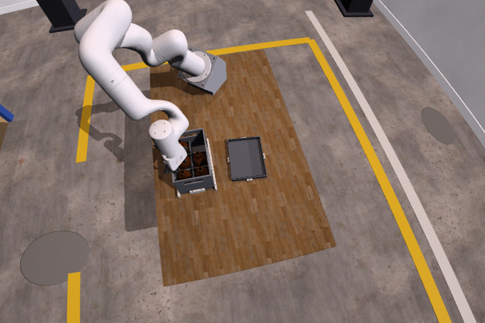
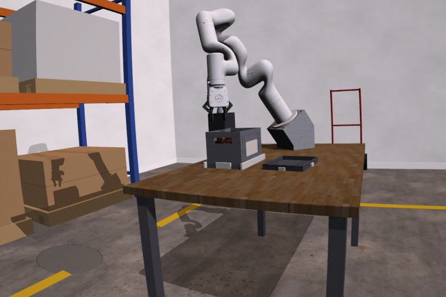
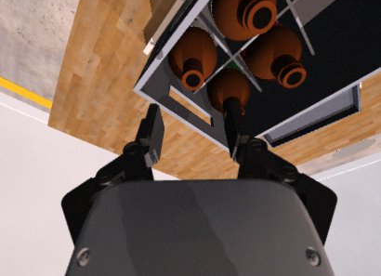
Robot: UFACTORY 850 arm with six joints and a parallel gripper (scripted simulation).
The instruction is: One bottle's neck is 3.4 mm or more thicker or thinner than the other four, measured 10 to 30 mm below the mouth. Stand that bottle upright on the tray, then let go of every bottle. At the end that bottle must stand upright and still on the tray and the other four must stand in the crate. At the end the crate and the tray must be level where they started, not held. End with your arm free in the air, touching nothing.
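Note:
A grey divided crate (image 1: 193,167) stands on the wooden table's left side and holds several brown bottles (image 1: 196,159), all upright. An empty grey tray (image 1: 245,157) lies to its right. My gripper (image 2: 217,115) hangs straight down just above the crate's near left end. In the wrist view the gripper (image 3: 194,129) is partly open with nothing between the fingers. Below it I see the crate (image 3: 251,59) and bottle mouths (image 3: 191,79). One bottle neck (image 3: 230,103) is partly hidden behind the right finger. The tray also shows in the exterior view (image 2: 290,162).
The arm's grey base (image 1: 203,72) sits at the table's far end. A shelf rack with boxes (image 2: 61,81) stands off the table on the left. A red hand truck (image 2: 345,117) stands by the back wall.

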